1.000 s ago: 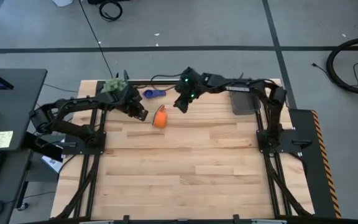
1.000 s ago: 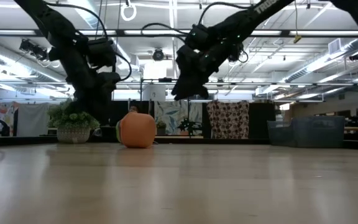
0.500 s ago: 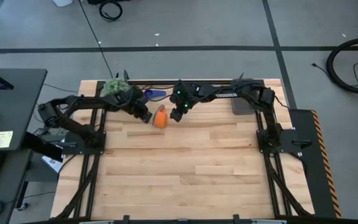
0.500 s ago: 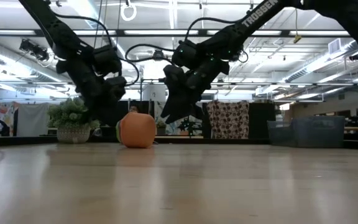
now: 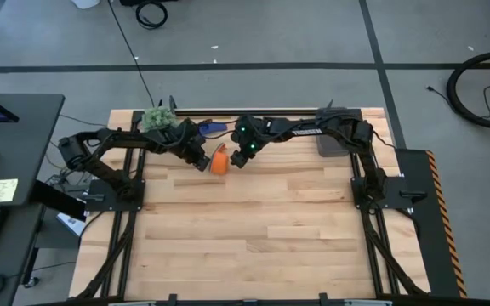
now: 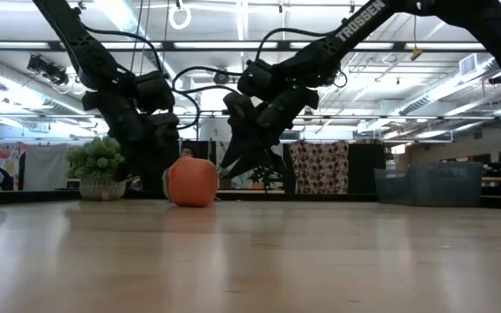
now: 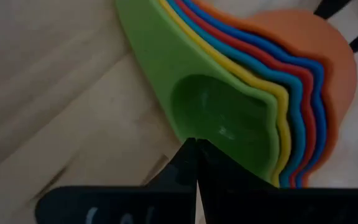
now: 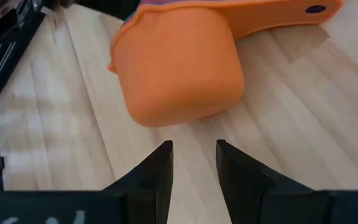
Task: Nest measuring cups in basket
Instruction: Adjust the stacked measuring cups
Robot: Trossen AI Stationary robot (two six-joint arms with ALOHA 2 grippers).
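I was a robot with 2 dark arms, working at a pale wooden counter point(image 5: 253, 229). A nested stack of measuring cups point(image 5: 219, 160) lay on its side near the far edge of the counter, between my 2 end effectors. The orange cup point(image 8: 179, 74) formed the outside of the stack. My left wrist view showed the layers inside it: blue, red, light blue, yellow, with the green cup point(image 7: 216, 118) innermost. 1 more dark blue cup point(image 5: 211, 128) lay apart, just behind the stack, near the far edge.

My left end effector point(image 5: 199, 161) was at the open side of the stack, its fingers pressed fully together, with the tips at the rim of the green cup. I could not tell whether they pinched that rim or only touched it.

My right end effector point(image 5: 237, 160) was just beside the orange cup's rounded bottom, its fingers point(image 8: 157, 168) partly apart and holding nothing.

The dark grey basket point(image 5: 335, 140) sat at the counter's far right corner, well apart from the stack. A fuzzy green plant ball point(image 5: 155, 117) sat at the far left corner.
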